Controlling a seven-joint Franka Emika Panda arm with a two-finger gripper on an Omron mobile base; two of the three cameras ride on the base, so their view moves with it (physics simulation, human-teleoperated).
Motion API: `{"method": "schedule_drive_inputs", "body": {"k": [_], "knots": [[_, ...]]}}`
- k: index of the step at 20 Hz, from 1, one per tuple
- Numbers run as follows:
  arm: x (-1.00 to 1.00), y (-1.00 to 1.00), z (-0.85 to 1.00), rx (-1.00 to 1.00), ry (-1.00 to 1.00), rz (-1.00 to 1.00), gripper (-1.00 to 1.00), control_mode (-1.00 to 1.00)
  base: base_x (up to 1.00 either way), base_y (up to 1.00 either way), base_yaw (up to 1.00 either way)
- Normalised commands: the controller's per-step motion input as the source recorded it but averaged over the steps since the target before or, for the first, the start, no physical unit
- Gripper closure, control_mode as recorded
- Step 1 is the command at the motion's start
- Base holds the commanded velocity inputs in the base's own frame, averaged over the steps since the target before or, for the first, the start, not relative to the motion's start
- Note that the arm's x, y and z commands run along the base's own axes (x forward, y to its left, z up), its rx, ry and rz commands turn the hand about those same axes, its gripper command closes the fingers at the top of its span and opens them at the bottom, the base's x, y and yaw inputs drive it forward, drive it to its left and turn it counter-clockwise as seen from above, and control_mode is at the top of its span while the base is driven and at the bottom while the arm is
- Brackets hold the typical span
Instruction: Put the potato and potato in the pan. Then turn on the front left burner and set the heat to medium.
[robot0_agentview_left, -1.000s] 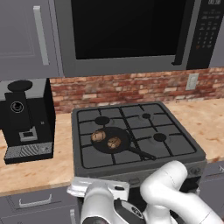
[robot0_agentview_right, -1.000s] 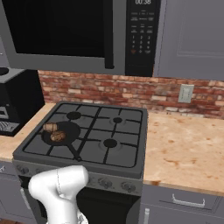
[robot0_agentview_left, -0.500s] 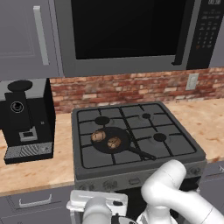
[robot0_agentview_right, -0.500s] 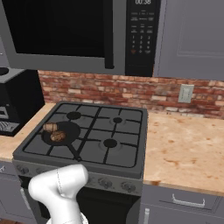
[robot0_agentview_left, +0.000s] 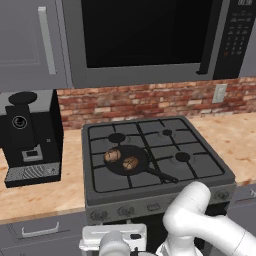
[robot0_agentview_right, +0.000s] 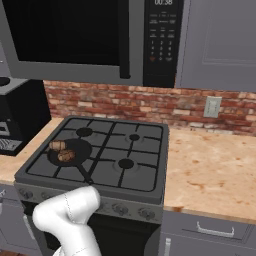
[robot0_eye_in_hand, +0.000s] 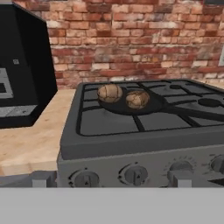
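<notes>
Two mottled brown oval potatoes (robot0_agentview_left: 114, 156) (robot0_agentview_left: 131, 163) lie side by side in the round shallow black frying pan (robot0_agentview_left: 128, 161).
The pan sits on the dark gas stove's (robot0_agentview_left: 210, 175) front left burner; the two-finger gripper (robot0_eye_in_hand: 112, 181), jaws spread wide and empty, faces the stove's front knobs (robot0_eye_in_hand: 134, 174).

- A white arm (robot0_agentview_left: 200, 220) is seen, built of thick, rounded, smooth segments with a glossy finish.
- A bulbous white elbow joint (robot0_agentview_right: 67, 212) is shown, shaded grey on its underside.
- A boxy white hand housing (robot0_agentview_left: 114, 236) is seen, with a round grey cap on top and a small dark slot on its face.
- Dark sections are visible between the white shells near the wrist.
</notes>
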Motion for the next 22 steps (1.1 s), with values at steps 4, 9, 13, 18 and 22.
{"method": "schedule_drive_inputs", "body": {"k": [4,9,13,18,22], "knots": [[0.00,-0.01,-0.03,-0.11,0.00,0.05,-1.00,-1.00,0.00,0.00,0.00],[0.00,-0.01,-0.06,-0.06,0.00,0.02,-1.00,-1.00,0.00,0.00,0.00],[0.00,0.00,-0.14,-0.03,0.00,0.01,-1.00,-1.00,0.00,0.00,0.00],[0.04,0.00,-0.17,-0.01,0.00,0.01,-1.00,-1.00,0.00,0.00,0.00],[0.06,-0.01,-0.12,0.00,0.00,0.01,-1.00,-1.00,0.00,0.00,0.00]]}}
